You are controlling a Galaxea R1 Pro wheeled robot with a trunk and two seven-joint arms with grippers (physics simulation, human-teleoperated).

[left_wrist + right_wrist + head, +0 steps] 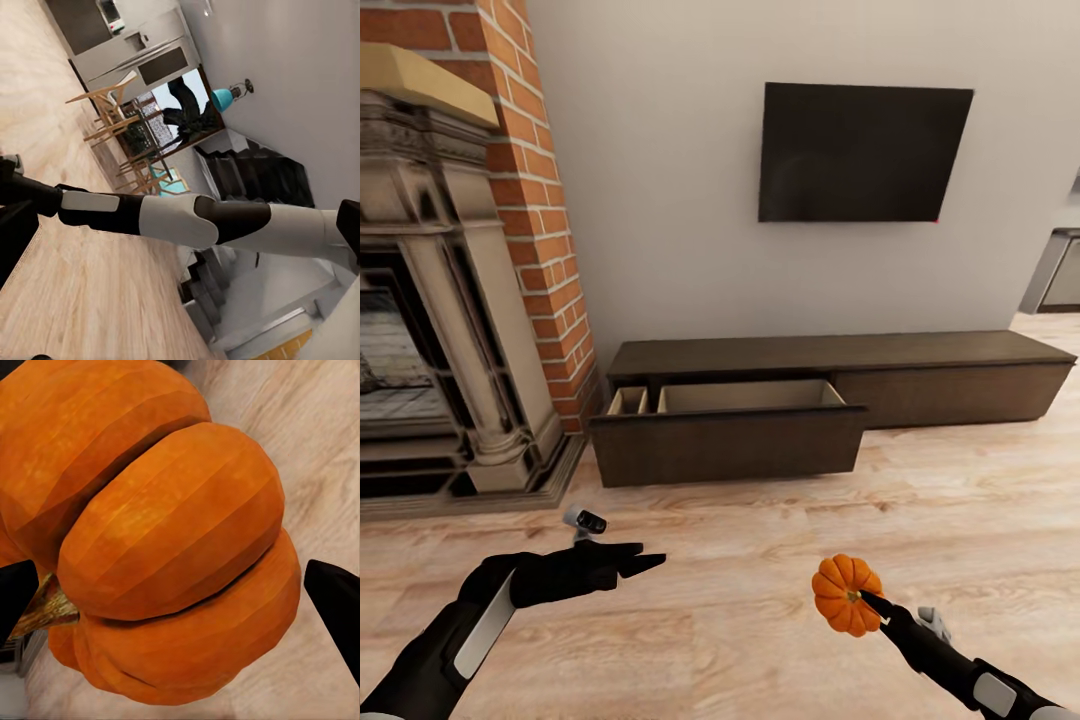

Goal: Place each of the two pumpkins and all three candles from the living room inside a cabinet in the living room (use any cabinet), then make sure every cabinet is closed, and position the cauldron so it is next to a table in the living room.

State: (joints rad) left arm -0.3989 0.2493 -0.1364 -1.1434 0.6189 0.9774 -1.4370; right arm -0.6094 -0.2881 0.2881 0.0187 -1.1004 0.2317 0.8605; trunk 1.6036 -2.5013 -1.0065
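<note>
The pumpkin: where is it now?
Head view, lower right: the pumpkin sits in the right gripper, above the wood floor, short of the open cabinet drawer.

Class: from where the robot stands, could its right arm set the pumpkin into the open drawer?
Probably not yet. The right gripper holds the pumpkin above bare floor, well short of the open drawer; nothing blocks the path.

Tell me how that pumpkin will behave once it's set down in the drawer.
The pumpkin in the right gripper looks round and ribbed, so it may roll a little. It seems rigid, holding its shape between the fingers. The open drawer has walls that should likely stop it.
</note>
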